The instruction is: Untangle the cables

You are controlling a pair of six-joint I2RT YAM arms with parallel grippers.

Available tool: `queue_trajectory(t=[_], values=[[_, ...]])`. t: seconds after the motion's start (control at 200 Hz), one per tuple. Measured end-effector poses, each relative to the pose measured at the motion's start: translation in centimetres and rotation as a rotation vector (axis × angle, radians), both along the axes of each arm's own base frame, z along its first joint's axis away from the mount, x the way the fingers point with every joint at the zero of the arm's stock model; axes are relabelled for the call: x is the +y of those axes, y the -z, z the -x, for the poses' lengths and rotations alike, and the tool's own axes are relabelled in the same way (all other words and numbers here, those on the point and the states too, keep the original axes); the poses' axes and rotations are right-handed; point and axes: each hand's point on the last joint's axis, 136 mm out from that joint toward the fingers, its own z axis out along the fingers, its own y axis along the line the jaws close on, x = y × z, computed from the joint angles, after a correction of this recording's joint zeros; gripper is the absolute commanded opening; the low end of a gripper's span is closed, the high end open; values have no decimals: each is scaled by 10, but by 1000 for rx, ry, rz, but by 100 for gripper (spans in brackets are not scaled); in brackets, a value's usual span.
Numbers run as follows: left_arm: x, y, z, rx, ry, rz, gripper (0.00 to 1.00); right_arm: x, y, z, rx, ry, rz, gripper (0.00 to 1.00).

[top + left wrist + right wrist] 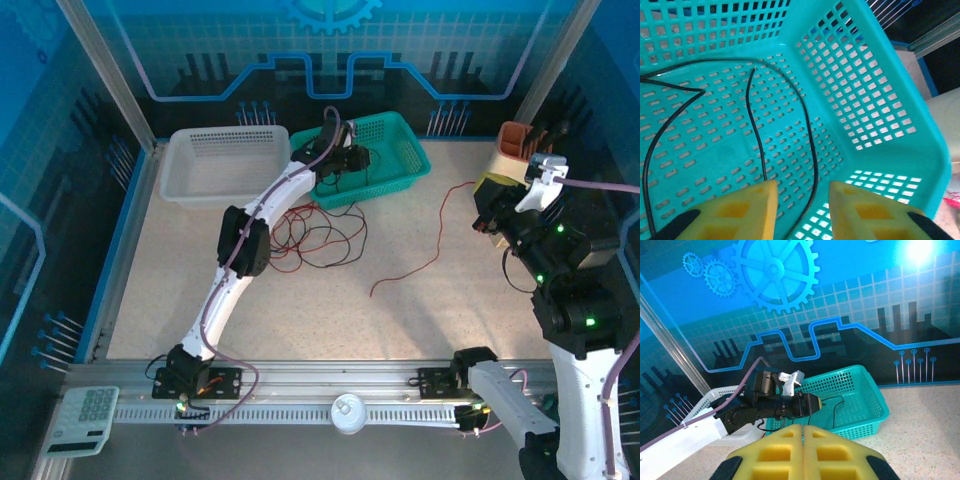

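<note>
Jaws parted, left gripper [802,192] is seemingly dropping a black cable [756,131] into the basket [880,100] below; right gripper [802,429] is idling clenched; tangle [320,235] next.

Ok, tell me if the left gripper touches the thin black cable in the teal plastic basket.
Cannot tell. Left wrist view: the black cable runs behind the left gripper's finger.

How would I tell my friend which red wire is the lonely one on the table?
Start at the teal basket at the back of the table and look to its right, on the bare speckled surface. One red cable lies there in a long bend. Unlike the red and black cables tangled in front of the basket, it lies by itself, crossing no other.
</note>
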Motion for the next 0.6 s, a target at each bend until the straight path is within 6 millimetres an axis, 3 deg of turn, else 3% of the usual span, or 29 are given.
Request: queue_trajectory(t=[0.42,0.49,0.6], values=[[1,-15,-3,-43,6,-10,64,5,-4,-5,12,-21,-13,0],[0,-28,0,-58,23,3,65,7,-5,-8,18,-32,-20,0],[-1,-71,20,-92,81,29,69,10,-10,-13,18,-49,-32,0]])
